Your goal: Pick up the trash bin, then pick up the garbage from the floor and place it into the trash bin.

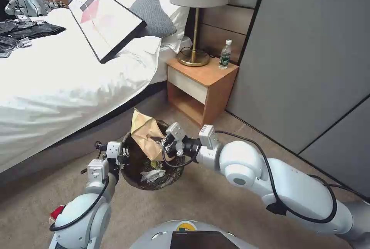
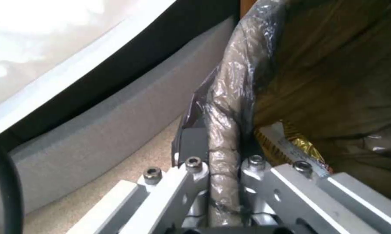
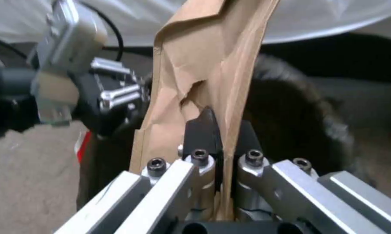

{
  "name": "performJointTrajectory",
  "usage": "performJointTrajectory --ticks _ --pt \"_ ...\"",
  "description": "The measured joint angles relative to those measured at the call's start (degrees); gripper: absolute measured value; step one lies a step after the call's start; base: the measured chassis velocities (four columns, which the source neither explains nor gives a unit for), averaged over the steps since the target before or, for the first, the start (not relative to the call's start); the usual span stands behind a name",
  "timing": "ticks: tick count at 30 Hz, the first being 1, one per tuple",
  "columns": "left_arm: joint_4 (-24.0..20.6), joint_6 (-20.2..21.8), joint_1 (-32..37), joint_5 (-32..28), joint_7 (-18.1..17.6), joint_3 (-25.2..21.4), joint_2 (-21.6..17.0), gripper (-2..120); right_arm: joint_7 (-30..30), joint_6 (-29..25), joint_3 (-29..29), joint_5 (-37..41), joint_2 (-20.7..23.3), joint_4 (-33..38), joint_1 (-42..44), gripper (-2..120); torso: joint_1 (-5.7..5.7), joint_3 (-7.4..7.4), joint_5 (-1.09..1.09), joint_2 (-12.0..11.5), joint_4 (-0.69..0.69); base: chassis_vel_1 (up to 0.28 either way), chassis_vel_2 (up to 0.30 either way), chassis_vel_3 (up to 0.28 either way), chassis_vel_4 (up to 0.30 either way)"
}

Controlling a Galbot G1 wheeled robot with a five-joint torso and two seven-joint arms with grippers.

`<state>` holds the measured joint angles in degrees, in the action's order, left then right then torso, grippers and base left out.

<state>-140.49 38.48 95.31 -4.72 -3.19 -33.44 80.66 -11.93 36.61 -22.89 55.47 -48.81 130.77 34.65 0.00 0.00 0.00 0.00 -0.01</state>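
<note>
The left gripper (image 2: 221,169) holds the trash bin (image 1: 135,172) by its bagged rim, jaws clamped, above the floor beside the bed (image 1: 58,87). The right gripper (image 3: 221,143), jaws closed on the brown paper bag (image 3: 195,65), positions it over the bin opening. Tissue (image 1: 152,175) lies inside; release is not yet done.

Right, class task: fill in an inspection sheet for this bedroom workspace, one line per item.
Surface: beige carpet beside the bed.
Job's things: trash bin held off the floor; brown paper bag part-way in; white tissue inside.
Clutter: black plastic bags on the bed.
Hands: left hand clamps the bin rim; right hand pinches the paper bag.
Cables: black cable along the right arm.
Surroundings: nightstand, lamp, water bottle.
</note>
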Motion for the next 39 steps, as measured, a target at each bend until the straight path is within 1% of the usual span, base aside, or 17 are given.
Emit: performJointTrajectory --ticks 3,5,8,9,11,12,14,16,18,20,22,24,26,27,29,33,39 --pt "0.0 0.0 -0.01 -0.02 0.01 0.01 0.03 2 -0.97 0.86 -0.96 -0.13 -0.36 -0.2 0.11 -1 0.0 0.0 0.0 0.0 0.01 0.0 0.0 0.0 0.0" --pt "0.0 0.0 -0.01 -0.04 0.01 0.01 0.03 2 -1.33 1.19 -1.37 -0.16 -0.5 -0.21 0.15 3 0.0 0.0 0.0 0.0 0.01 0.0 0.0 0.0 0.0" --pt "0.0 0.0 -0.02 -0.08 0.02 0.0 0.03 2 -2.91 1.41 -2.88 -0.26 -0.95 -0.53 0.12 18 0.0 0.0 0.0 0.0 0.01 0.0 0.0 0.0 0.0" --pt "0.0 0.0 -0.02 -0.08 0.02 0.0 0.03 2 -2.91 1.41 -2.88 -0.26 -0.95 -0.53 0.12 18 0.0 0.0 0.0 0.0 0.01 0.0 0.0 0.0 0.0" --pt "0.0 0.0 -0.05 -0.09 0.02 0.06 0.05 2 -3.37 1.54 -3.87 -0.34 -1.29 -0.88 0.0 28 0.0 0.0 0.0 0.0 0.01 0.0 0.0 0.0 0.0" --pt "0.0 0.0 -0.05 -0.09 0.02 0.06 0.05 2 -3.37 1.54 -3.87 -0.34 -1.29 -0.88 0.0 28 0.0 0.0 0.0 0.0 0.01 0.0 0.0 0.0 0.0" --pt "0.0 0.0 -0.04 -0.11 0.03 0.09 0.05 2 -3.69 1.89 -4.61 -0.37 -1.55 -1.28 -0.1 38 0.0 0.0 0.0 0.0 0.01 0.0 0.0 0.0 0.0" --pt "-0.01 0.0 -0.02 -0.11 0.03 0.09 0.06 2 -3.78 1.95 -4.76 -0.44 -1.6 -1.42 -0.11 42 0.0 0.0 0.0 0.0 0.01 0.0 0.0 0.0 0.0" --pt "-0.09 0.0 0.06 -0.15 0.04 0.08 0.07 2 -4.12 2.11 -5.04 -0.53 -1.69 -1.79 -0.09 53 0.0 0.0 0.0 0.0 0.01 0.0 0.0 0.0 0.0" --pt "-0.1 0.0 0.09 -0.15 0.03 0.08 0.11 2 -4.29 2.13 -5.1 -0.53 -1.69 -1.81 -0.05 56 0.0 0.0 0.0 0.0 0.01 0.0 0.0 0.0 0.0" --pt "-0.15 0.0 0.12 -0.16 0.03 0.11 0.2 2 -4.54 2.15 -5.1 -0.48 -1.63 -1.77 0.02 70 0.0 0.0 0.0 0.0 0.01 0.0 0.0 0.0 0.0" --pt "-0.16 0.0 0.13 -0.17 0.03 0.12 0.22 2 -4.67 2.15 -5.03 -0.46 -1.63 -1.7 0.06 74 0.0 0.0 0.0 0.0 0.01 0.0 0.0 0.0 0.0" --pt "-0.17 0.0 0.16 -0.17 0.03 0.14 0.24 2 -4.94 2.09 -4.61 -0.42 -1.68 -1.52 0.19 84 0.0 0.0 0.0 0.0 0.01 0.0 0.0 0.0 0.0" --pt "-0.17 0.0 0.16 -0.17 0.03 0.14 0.24 2 -4.94 2.09 -4.61 -0.42 -1.68 -1.52 0.19 84 0.0 0.0 0.0 0.0 0.01 0.0 0.0 0.0 0.0" --pt "-0.2 0.0 0.17 -0.18 0.03 0.15 0.25 2 -5.14 1.91 -3.57 -0.39 -1.79 -1.16 0.36 94 0.0 0.0 0.0 0.0 0.01 0.0 0.0 0.0 0.0" --pt "-0.2 0.0 0.12 -0.18 0.01 0.15 0.27 2 -5.65 1.4 -1.83 -0.13 -1.83 -0.33 0.53 99 0.0 0.0 0.01 0.0 0.01 0.0 0.0 0.0 0.0" --pt "-0.17 0.0 -0.01 -0.18 -0.01 -0.09 0.27 2 -5.64 -0.99 6.84 0.74 -0.07 3.83 3.29 100 0.0 0.0 0.01 0.0 0.0 0.0 0.0 0.0 0.0"
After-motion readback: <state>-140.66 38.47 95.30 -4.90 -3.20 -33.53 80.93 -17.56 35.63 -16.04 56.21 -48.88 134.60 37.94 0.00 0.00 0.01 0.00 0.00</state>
